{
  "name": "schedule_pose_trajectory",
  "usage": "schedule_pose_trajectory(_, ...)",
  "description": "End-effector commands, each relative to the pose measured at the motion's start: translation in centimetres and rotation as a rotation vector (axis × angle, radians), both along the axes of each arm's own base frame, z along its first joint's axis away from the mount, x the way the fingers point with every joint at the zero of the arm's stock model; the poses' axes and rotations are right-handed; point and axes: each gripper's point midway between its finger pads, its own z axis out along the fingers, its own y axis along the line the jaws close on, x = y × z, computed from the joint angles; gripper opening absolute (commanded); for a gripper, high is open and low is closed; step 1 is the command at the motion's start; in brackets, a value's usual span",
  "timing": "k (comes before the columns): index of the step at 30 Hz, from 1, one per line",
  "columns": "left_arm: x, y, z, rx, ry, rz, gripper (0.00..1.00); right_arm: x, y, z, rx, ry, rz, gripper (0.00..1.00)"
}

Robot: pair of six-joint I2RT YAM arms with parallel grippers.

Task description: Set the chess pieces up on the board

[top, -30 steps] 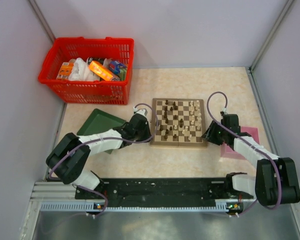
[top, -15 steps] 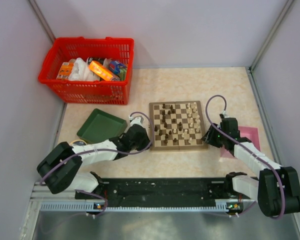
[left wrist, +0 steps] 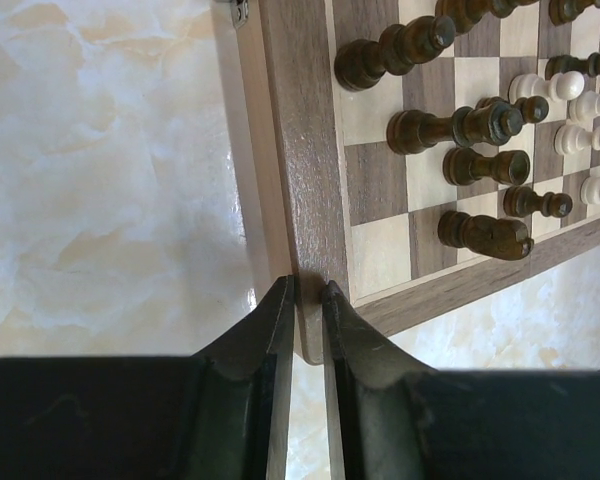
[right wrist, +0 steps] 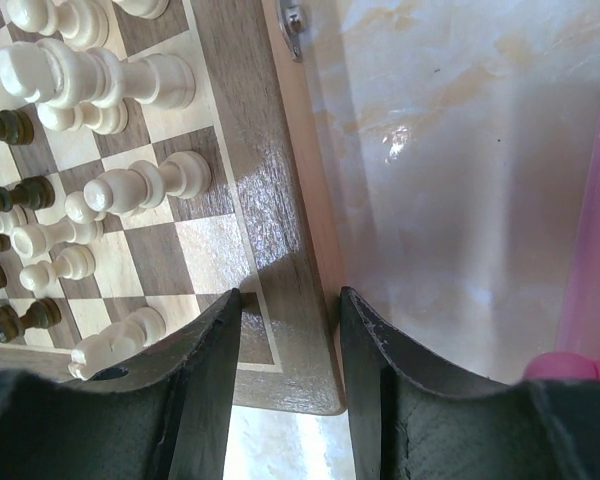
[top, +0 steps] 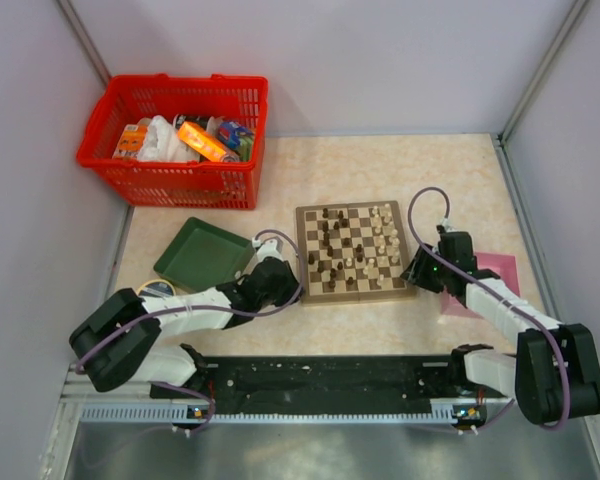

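The board (top: 356,293) lies mid-table with dark brown pieces (top: 325,245) mostly on its left half and cream pieces (top: 385,235) on its right, scattered and mixed in the middle. My left gripper (top: 285,285) is at the board's near left corner. In the left wrist view its fingers (left wrist: 308,290) are pinched on the tan border (left wrist: 295,150), with dark pieces (left wrist: 460,125) beyond. My right gripper (top: 417,272) is at the near right corner. Its fingers (right wrist: 290,300) stand apart, straddling the border (right wrist: 250,150), beside cream pieces (right wrist: 100,75).
A red basket (top: 175,140) full of goods stands at the back left. A green tray (top: 202,252) lies left of the board, above my left arm. A pink box (top: 490,275) lies just right of my right gripper and shows in the right wrist view (right wrist: 595,250). Walls close in both sides.
The board has slid slightly left and turned a little. My left gripper has moved nearer, staying at the board's near left corner. My right gripper has stayed about in place.
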Motion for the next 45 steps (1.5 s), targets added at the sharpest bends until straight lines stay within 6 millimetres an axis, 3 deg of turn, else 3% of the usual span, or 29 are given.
schedule_pose_trajectory(1, -7.6, -2.6, -1.9, -0.027, 0.234, -0.260, 0.21, -3.9, 3.7, -0.8, 0.112, 0.154, 0.133, 0.41)
schedule_pose_trajectory(6, -6.4, -2.0, -0.8, 0.005, 0.176, -0.219, 0.27, -2.0, 2.5, 1.5, 0.047, 0.070, 0.080, 0.46)
schedule_pose_trajectory(15, -3.1, 2.2, 1.9, 0.188, 0.038, -0.057, 0.54, -0.2, 0.7, 4.2, -0.055, 0.005, 0.015, 0.52)
schedule_pose_trajectory(18, -2.3, 2.6, 2.9, 0.197, 0.000, -0.032, 0.57, 0.2, 0.1, 5.8, -0.078, -0.030, -0.002, 0.53)
schedule_pose_trajectory(20, -1.5, 2.7, 4.1, 0.187, -0.037, -0.014, 0.59, 0.6, -0.1, 7.3, -0.089, -0.063, -0.014, 0.53)
schedule_pose_trajectory(25, 1.1, 2.3, 9.0, 0.174, -0.179, 0.005, 0.76, 1.1, -0.7, 11.7, -0.099, -0.156, -0.034, 0.54)
schedule_pose_trajectory(31, 5.2, 2.7, 16.0, 0.222, -0.362, 0.043, 0.89, 0.9, 1.2, 16.5, -0.013, -0.260, 0.053, 0.48)
schedule_pose_trajectory(34, 7.3, 3.1, 19.5, 0.194, -0.433, 0.076, 0.99, 0.7, 1.5, 16.8, -0.033, -0.246, 0.089, 0.47)
schedule_pose_trajectory(38, 10.6, 3.7, 24.1, 0.132, -0.516, 0.103, 0.99, -0.2, 3.0, 15.7, -0.066, -0.207, 0.130, 0.46)
schedule_pose_trajectory(42, 14.3, 5.0, 26.1, 0.111, -0.515, 0.156, 0.99, -1.6, 4.9, 12.8, -0.153, -0.131, 0.178, 0.46)
schedule_pose_trajectory(45, 15.1, 4.4, 25.9, 0.099, -0.510, 0.135, 0.99, -2.6, 6.2, 11.0, -0.196, -0.093, 0.196, 0.47)
